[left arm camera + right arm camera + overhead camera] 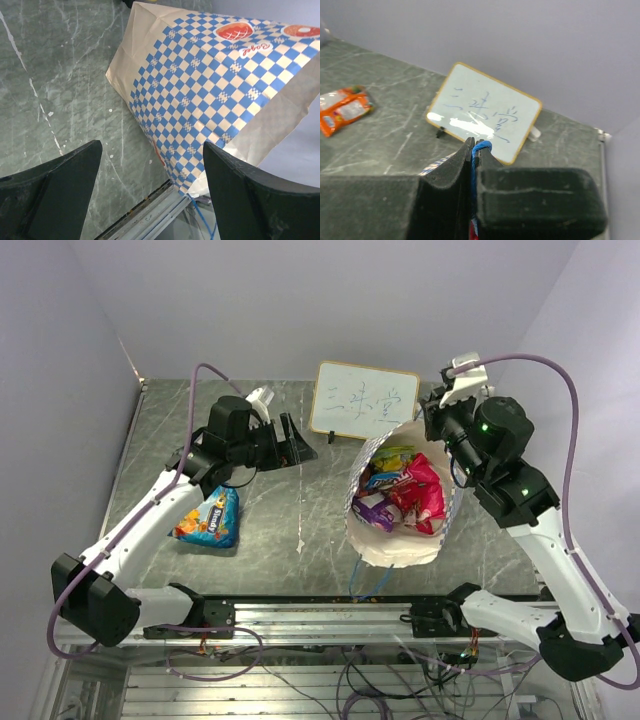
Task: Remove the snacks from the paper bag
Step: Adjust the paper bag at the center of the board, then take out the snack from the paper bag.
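The paper bag (pixel 395 550) stands right of centre, its mouth open toward the top camera. Several snacks (pixel 405 490) in pink-red, purple and yellow-green lie inside it. One blue-orange snack packet (pixel 210 520) lies on the table to the left and another, orange one shows in the right wrist view (pixel 342 107). My right gripper (pixel 432 418) is at the bag's far rim, shut on its blue cord handle (pixel 483 146). My left gripper (pixel 293 445) is open and empty, left of the bag. In the left wrist view (pixel 150 165) it faces the bag's checked band (pixel 210 85).
A white signboard (pixel 362 400) with blue writing stands at the back, just behind the bag, and shows in the right wrist view (pixel 485 112). The metal rail (pixel 320 615) runs along the table's near edge. A loose blue cord handle (pixel 365 580) hangs at the bag's front.
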Controlling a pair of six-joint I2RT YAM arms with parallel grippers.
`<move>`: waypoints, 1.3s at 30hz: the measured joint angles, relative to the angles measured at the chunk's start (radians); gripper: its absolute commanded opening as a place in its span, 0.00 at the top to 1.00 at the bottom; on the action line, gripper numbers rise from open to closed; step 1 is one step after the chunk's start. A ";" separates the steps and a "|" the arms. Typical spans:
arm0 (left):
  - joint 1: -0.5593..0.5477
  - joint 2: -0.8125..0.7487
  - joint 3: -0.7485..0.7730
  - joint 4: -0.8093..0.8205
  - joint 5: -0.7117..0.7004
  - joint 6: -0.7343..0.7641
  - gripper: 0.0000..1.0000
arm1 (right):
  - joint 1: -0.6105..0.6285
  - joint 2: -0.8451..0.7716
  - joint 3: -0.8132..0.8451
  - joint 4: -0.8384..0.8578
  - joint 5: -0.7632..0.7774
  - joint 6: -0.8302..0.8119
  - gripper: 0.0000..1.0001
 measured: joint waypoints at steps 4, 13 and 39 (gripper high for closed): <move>0.000 -0.001 0.004 -0.018 0.008 0.019 0.07 | -0.002 0.034 0.027 -0.001 0.033 -0.084 1.00; -0.001 -0.019 0.032 -0.045 0.016 0.050 0.07 | -0.003 0.108 0.134 -0.048 0.028 -0.166 1.00; -0.588 -0.064 0.055 0.121 -0.070 0.452 0.30 | -0.006 0.001 0.042 -0.143 -0.230 0.027 1.00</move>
